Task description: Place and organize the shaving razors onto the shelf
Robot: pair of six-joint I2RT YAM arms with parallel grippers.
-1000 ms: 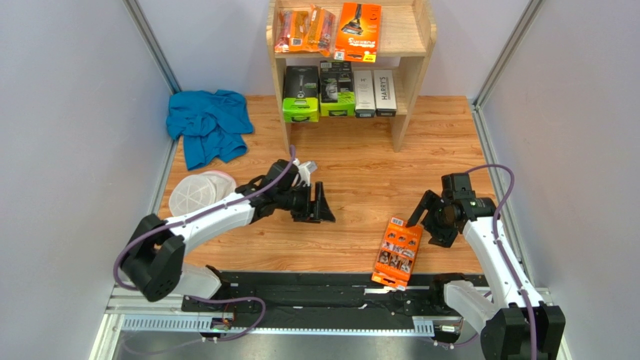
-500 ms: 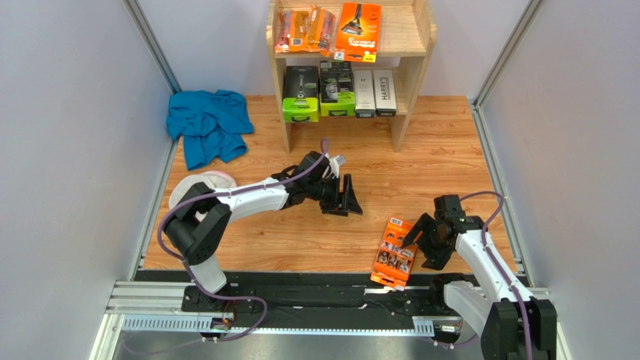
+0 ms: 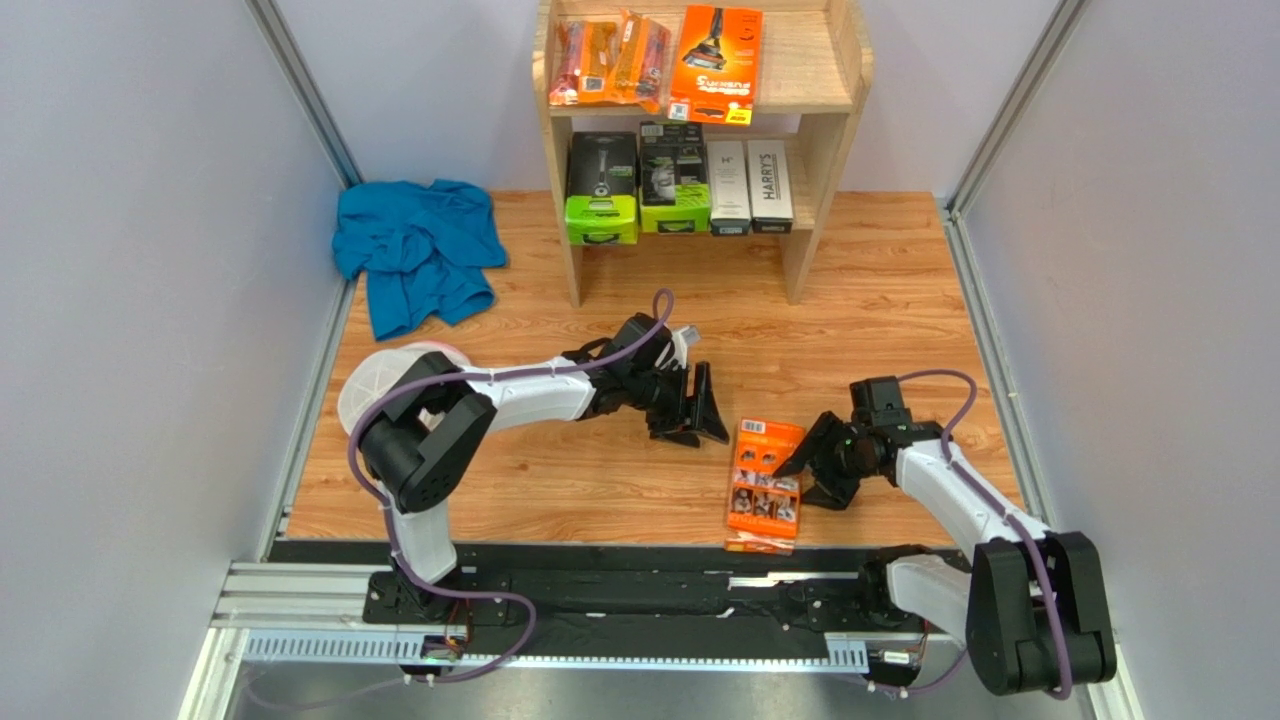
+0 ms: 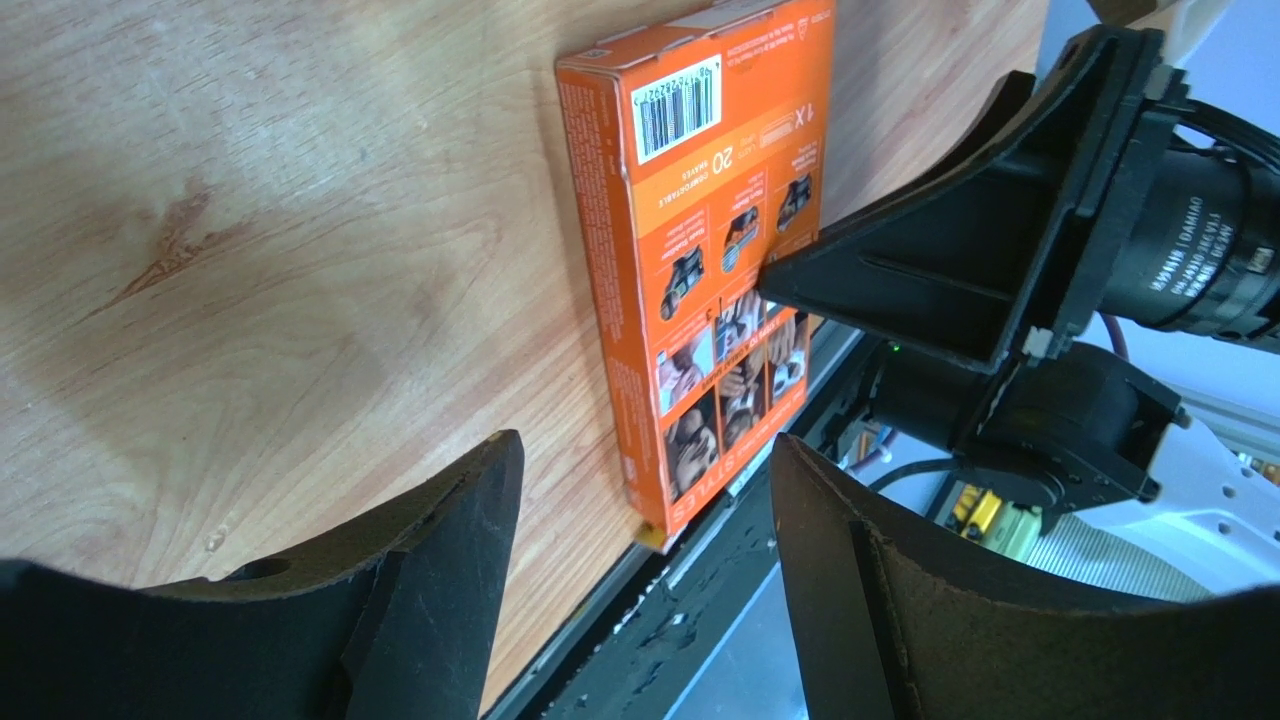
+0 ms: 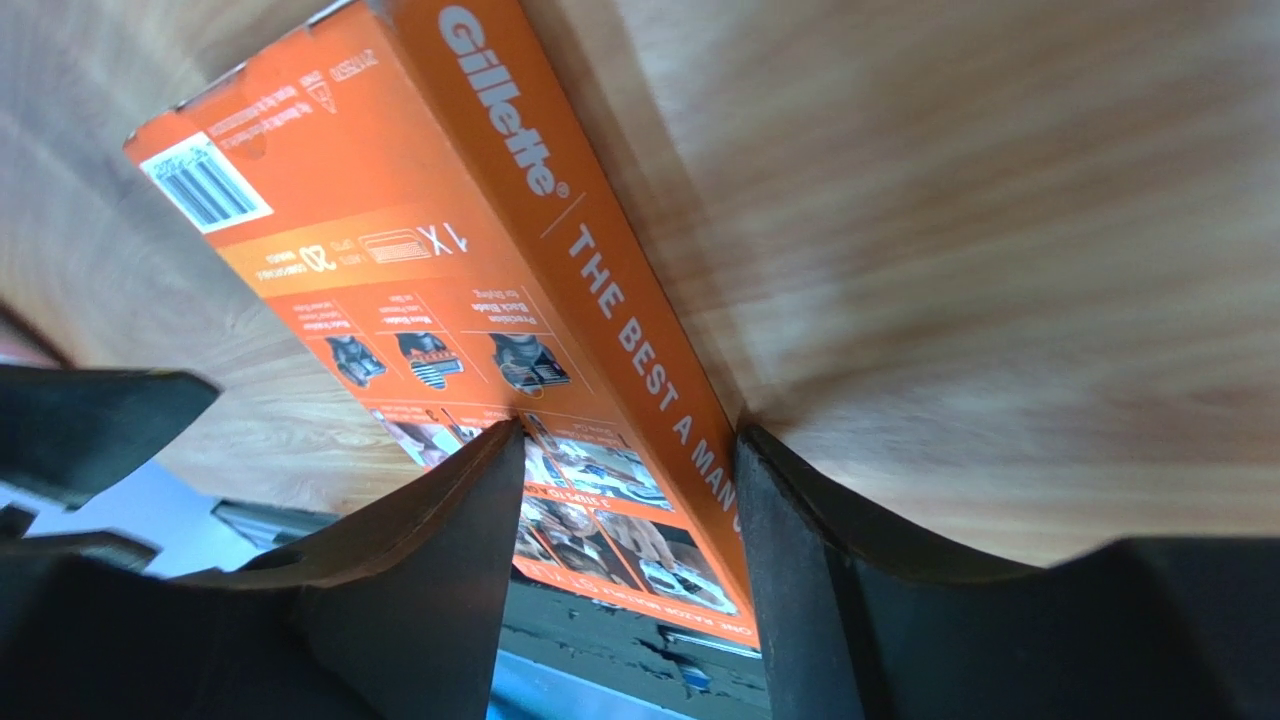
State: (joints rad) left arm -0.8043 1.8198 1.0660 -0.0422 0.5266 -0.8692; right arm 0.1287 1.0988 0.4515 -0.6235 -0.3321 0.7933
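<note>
**Orange box flat on the bench, right claw astride its edge**

The flat orange box (image 3: 763, 483) lies barcode face up on the wooden bench (image 3: 887, 315), at about 5 o'clock from the bench's middle. Its long axis runs from 12 to 6. The shelf (image 3: 845, 90) stands well apart at 12 o'clock, with other razor packs (image 3: 714, 60) on both tiers.

The right claw (image 5: 624, 435) is partly open at the box's 3 o'clock side. One finger is over the printed face and the other is outside the long edge. It has closed on the box's long edge. The left claw (image 4: 643, 450) hovers at the box's 11 o'clock, partly open and holding nothing.

The box is a thin rectangular slab of glossy printed card with crisp corners. It is probably light and stiff along its length. The broad panels would likely dent under a hard squeeze, and the gloss may slip. Lying flat on smooth grained wood, it offers only its thin sides. The best hold looks to be across the thickness at the middle of a long edge, with one finger worked underneath.
</note>
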